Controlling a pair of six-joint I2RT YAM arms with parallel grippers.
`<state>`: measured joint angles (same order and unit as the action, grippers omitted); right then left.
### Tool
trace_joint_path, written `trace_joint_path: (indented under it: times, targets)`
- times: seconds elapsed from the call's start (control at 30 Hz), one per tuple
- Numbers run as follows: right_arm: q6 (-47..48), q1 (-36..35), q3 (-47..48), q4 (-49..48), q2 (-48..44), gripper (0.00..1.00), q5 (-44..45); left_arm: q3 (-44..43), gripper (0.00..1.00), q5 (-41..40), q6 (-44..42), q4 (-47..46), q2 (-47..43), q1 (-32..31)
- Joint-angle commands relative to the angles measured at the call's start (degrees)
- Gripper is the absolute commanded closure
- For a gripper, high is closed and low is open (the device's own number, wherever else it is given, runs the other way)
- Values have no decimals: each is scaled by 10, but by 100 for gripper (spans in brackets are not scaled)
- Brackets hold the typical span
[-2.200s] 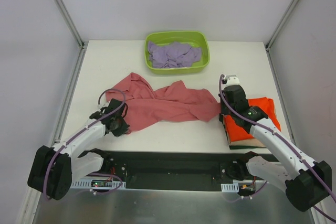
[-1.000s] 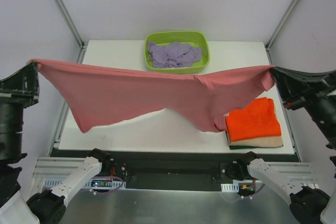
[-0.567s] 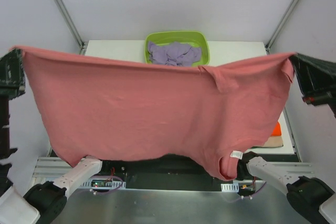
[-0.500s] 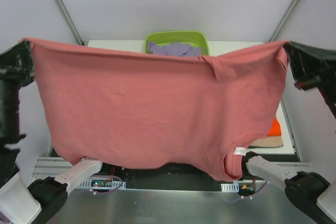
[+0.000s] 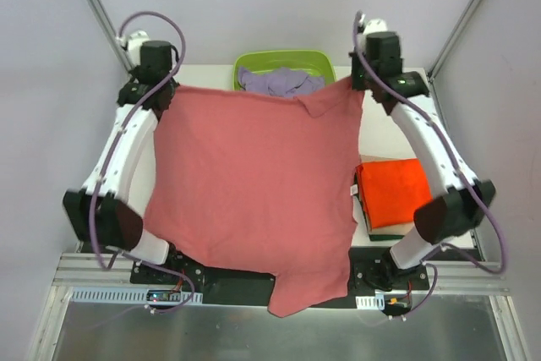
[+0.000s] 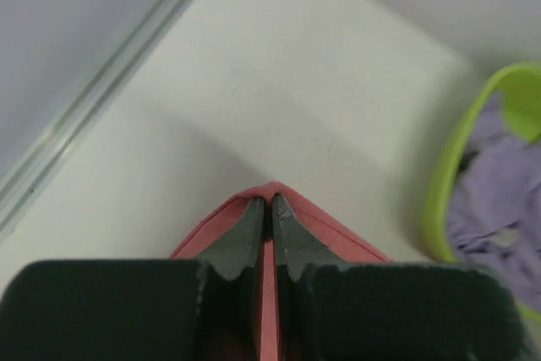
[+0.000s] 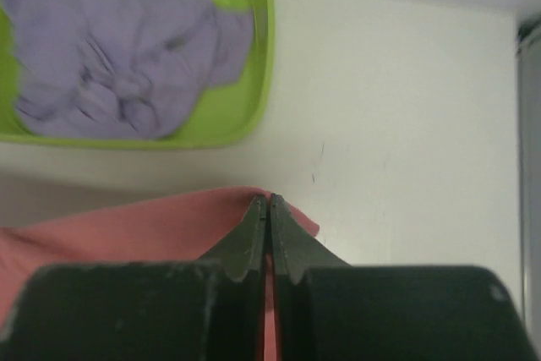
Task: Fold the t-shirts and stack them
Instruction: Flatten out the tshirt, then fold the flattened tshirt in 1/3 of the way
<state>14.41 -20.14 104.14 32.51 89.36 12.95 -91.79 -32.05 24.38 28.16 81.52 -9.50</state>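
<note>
Although a small white tag (image 5: 352, 189) showed at the right-hand edge of the dusty salmon-red cloth t-shirt (image 5: 254, 183), it was too small for any writing on it to be read.

That shirt hung spread out as one broad sheet between the two raised arms. Its top edge was stretched above the far part of the white table (image 5: 385, 128), and its lowest flap drooped past the near edge, over the arm bases.

The left gripper (image 5: 162, 90) had the top left corner. Its wrist camera showed the two dark fingers pressed together on a thin fold of salmon cloth, the hem poking out as a point just past the tips. The right gripper (image 5: 359, 82) had the top right corner the same way — fingers closed tight on the cloth, most of the fabric trailing off to the left of them and a small lobe showing on the right.

Behind the stretched top edge stood the lime-green plastic tub (image 5: 325, 61), partly hidden by the sheet, with the crumpled lavender t-shirt (image 5: 270, 82) lying inside it.

On the right side of the table lay the folded bright orange t-shirt (image 5: 397, 192) — just beside the hanging shirt's right edge, below the right arm.
</note>
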Motion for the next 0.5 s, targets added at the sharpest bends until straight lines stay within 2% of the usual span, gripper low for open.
trace_joint_path:
  times: [0.0, 0.07, 0.2, 0.47]
  targets:
    - [-41, 17, -67, -77, 61, 99, -9, 82, 100, 94, 12, -94, 86, 33]
    - [-48, 18, -66, -83, 110, 99, -20, 88, 100, 148, 2, -119, 137, 39]
    - [-61, 19, -54, -82, 186, 99, -28, 80, 100, 163, -7, -137, 221, 45]
    - [-76, 18, -66, -82, 199, 99, -47, 99, 100, 190, 6, -141, 240, 71]
